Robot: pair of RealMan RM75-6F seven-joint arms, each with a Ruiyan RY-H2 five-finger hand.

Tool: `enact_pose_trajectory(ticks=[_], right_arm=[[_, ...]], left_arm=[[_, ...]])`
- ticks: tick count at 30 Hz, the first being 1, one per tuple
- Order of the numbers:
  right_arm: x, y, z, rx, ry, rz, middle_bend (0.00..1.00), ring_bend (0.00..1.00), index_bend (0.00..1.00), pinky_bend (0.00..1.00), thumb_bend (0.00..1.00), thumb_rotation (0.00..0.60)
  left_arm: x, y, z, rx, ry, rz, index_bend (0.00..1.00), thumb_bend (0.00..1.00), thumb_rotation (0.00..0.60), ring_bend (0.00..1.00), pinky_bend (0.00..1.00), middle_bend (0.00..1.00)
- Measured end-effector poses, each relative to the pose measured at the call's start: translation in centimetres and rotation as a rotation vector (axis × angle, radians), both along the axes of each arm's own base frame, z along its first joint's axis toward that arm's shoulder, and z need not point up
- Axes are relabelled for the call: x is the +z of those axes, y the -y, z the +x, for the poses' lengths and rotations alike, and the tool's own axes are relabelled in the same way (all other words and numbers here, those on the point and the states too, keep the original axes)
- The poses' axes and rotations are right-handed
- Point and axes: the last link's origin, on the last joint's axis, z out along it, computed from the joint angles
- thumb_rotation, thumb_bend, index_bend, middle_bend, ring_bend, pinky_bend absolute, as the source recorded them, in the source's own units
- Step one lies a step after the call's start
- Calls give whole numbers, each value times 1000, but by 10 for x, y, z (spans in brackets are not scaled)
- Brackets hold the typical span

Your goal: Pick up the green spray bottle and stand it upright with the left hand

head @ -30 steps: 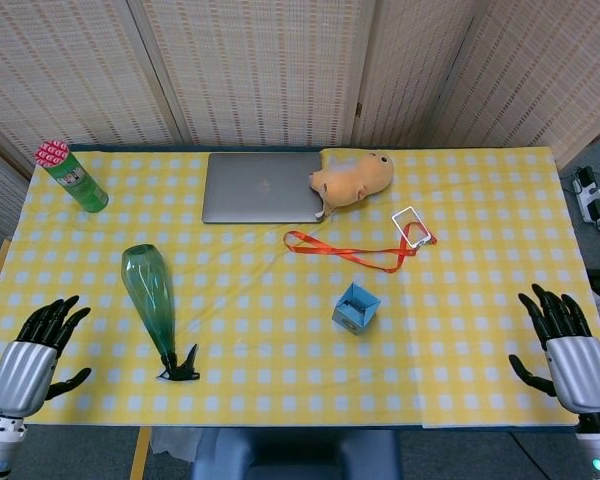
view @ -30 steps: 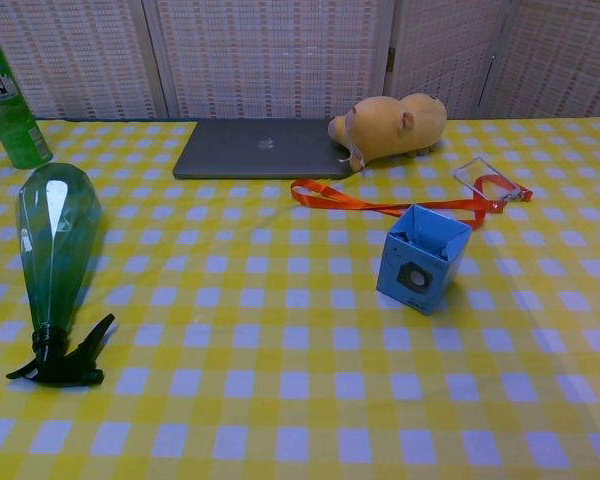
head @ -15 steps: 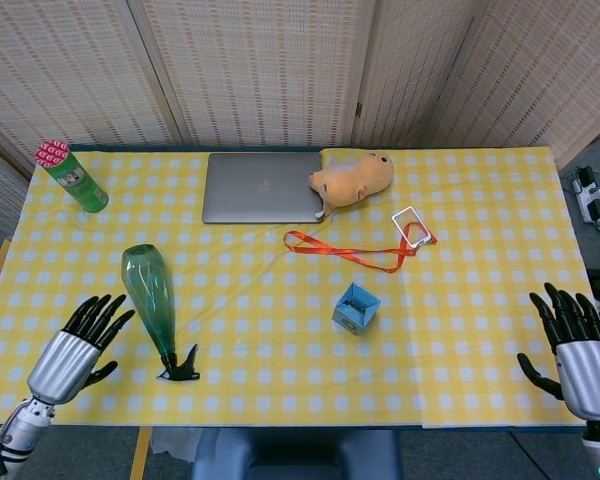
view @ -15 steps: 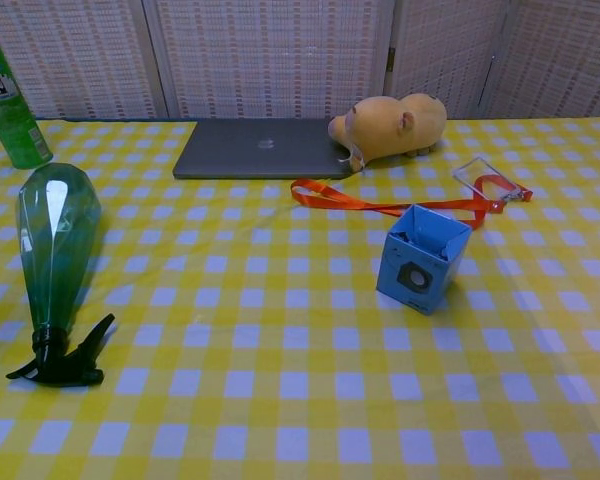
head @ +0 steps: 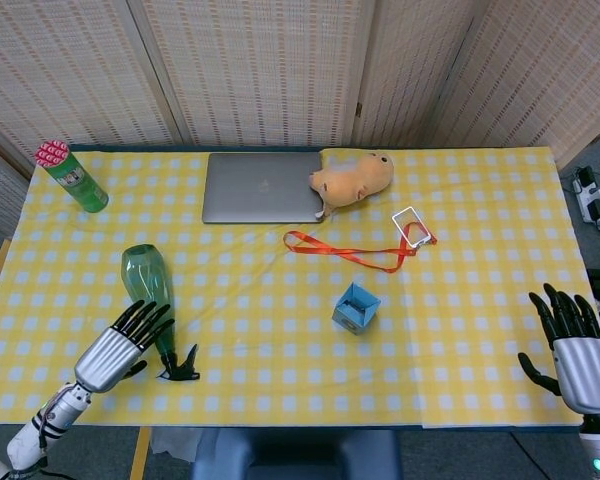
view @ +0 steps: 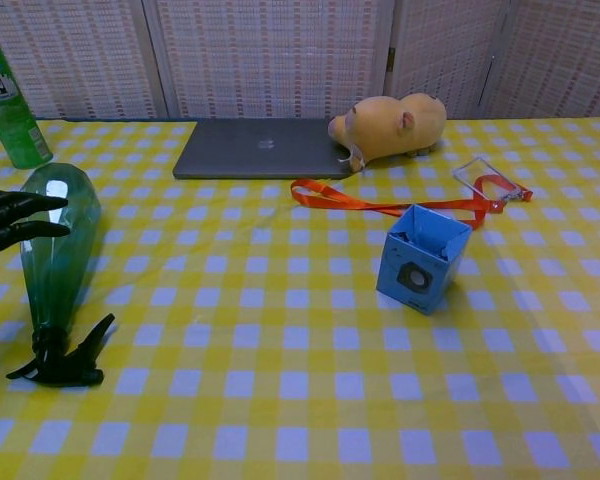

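The green spray bottle (head: 147,283) lies on its side on the yellow checked cloth at the left, its black trigger head (head: 180,366) toward the front edge. The chest view shows the same bottle (view: 58,235) with its black head (view: 63,360) nearest me. My left hand (head: 119,345) hovers open over the bottle's narrow lower part, its fingers spread; in the chest view only its fingertips (view: 20,215) show at the left edge, over the bottle's body. My right hand (head: 570,350) stays open at the table's front right, away from everything.
A green can (head: 72,176) stands at the back left. A closed laptop (head: 262,186) with a plush toy (head: 352,177) lies at the back centre. An orange lanyard with a badge (head: 365,246) and a small blue box (head: 356,307) occupy the middle.
My left hand has moved right and forward from the table's left edge to above the bottle's lower part. The right hand drifted slightly. The bottle has not moved.
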Motion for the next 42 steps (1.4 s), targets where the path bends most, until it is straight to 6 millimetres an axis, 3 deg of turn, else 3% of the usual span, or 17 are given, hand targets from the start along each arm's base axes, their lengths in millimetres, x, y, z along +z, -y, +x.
enact_pose_trajectory(ticks=[16, 25, 37, 42], right_arm=[[-3, 1, -2, -31, 6, 22, 0, 0, 0, 0, 345, 534], [-5, 1, -2, -47, 7, 27, 0, 0, 0, 0, 345, 533], [-17, 1, -3, -60, 10, 94, 0, 0, 0, 0, 346, 534], [-17, 1, -3, -58, 17, 110, 0, 0, 0, 0, 345, 535]], left_arm=[[-33, -22, 7, 40, 80, -39, 147, 182, 600, 2, 152, 0], [-57, -37, 32, 59, 229, -54, 159, 183, 600, 2, 156, 0], [-80, -85, 65, 181, 376, 22, 134, 188, 600, 2, 124, 1], [-81, -101, 78, 201, 399, 70, 207, 190, 600, 45, 94, 152]])
